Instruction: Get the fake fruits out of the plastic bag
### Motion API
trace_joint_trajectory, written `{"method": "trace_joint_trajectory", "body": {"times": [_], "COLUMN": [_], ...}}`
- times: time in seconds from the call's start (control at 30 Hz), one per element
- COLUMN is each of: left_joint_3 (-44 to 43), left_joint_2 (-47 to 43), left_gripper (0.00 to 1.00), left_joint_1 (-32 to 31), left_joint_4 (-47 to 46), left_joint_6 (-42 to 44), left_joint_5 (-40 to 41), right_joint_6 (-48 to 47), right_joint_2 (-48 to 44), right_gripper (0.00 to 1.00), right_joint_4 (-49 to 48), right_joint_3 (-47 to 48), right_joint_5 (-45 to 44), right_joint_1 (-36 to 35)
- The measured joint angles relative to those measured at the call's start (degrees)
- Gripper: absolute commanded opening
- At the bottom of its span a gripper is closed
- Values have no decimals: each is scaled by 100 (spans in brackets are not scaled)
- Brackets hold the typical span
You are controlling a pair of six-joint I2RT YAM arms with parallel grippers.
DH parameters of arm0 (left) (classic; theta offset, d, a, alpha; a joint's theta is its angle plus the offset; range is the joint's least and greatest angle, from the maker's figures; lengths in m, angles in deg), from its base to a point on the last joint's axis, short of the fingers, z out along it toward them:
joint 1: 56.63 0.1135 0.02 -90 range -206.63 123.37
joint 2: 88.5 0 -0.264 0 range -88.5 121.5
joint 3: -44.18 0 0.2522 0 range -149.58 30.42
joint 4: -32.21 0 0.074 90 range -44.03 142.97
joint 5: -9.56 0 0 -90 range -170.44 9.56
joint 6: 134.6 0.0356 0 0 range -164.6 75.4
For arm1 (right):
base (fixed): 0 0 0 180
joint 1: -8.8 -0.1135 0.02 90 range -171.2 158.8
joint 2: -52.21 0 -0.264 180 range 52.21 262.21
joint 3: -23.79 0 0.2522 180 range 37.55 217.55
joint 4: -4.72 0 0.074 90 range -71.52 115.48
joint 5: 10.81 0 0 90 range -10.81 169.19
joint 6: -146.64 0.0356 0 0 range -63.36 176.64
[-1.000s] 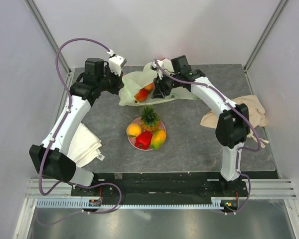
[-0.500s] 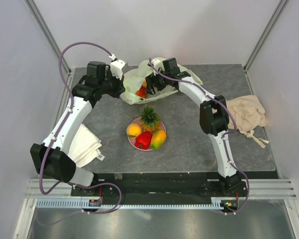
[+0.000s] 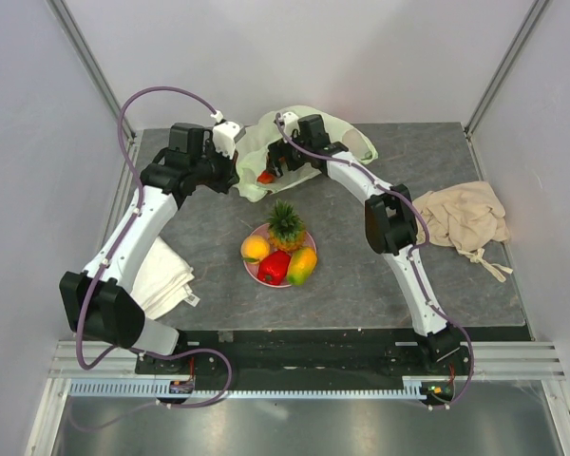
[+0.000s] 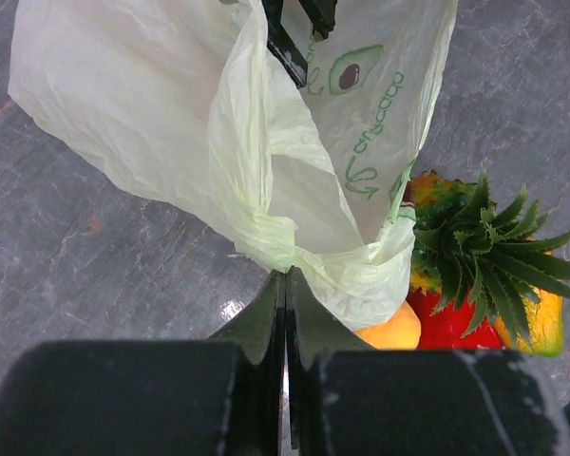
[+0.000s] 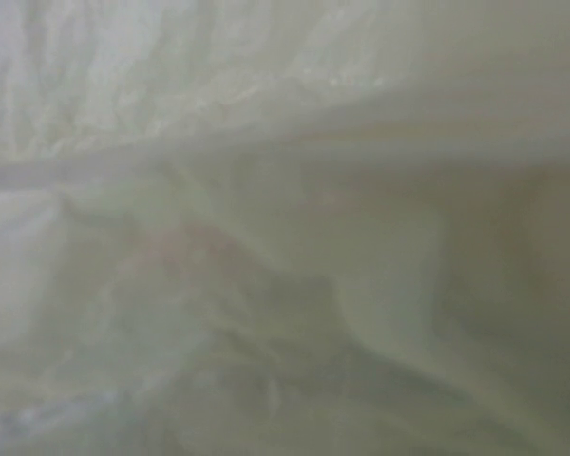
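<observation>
The plastic bag [image 3: 347,136] sits at the upper centre of the surface, with a red fruit [image 3: 266,177] in its mouth. The left pincer [image 4: 285,277] pinches the bag's rim. The right pincer [image 3: 277,163] is inside the bag, and it is spread wide. At mid-frame a pink plate [image 3: 250,267] holds a pineapple [image 3: 285,223], an orange fruit [image 3: 256,249], a red pepper [image 3: 274,268] and a mango [image 3: 302,266].

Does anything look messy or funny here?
The beige cloth lies crumpled on the right, unlike the folded white cloth on the left. The plastic bag is pinched and bunched up by the left gripper, with one red fruit showing inside.
</observation>
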Motion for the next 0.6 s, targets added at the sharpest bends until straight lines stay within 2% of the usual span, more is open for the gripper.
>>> {"method": "trace_joint_trajectory", "body": {"times": [0.23, 0.33, 0.37, 0.43, 0.47, 0.57, 0.6], "left_joint_3": [2, 2, 2, 2, 2, 2, 2], "left_joint_2": [4, 20, 31, 68, 81, 98, 98], "left_gripper": [2, 2, 2, 2, 2, 2, 2], "left_joint_1": [0, 0, 0, 0, 0, 0, 0], "left_joint_4": [2, 0, 2, 2, 7, 42, 55], "left_joint_6": [0, 0, 2, 2, 2, 4, 7], "left_joint_5": [-2, -9, -13, -24, -42, -98, -103], "right_joint_6": [-9, -17, -24, -33, -35, -48, -63], "right_joint_2": [0, 0, 0, 2, 2, 2, 2], "right_gripper": [98, 85, 78, 72, 63, 47, 46], "right_joint_4": [-13, 85, 133, 262, 297, 393, 404], "right_joint_3": [0, 2, 9, 13, 13, 13, 13], "right_joint_5": [-103, -221, -234, -240, -238, -199, -186], "right_joint_1": [-15, -15, -15, 0, 11, 42, 59]}}
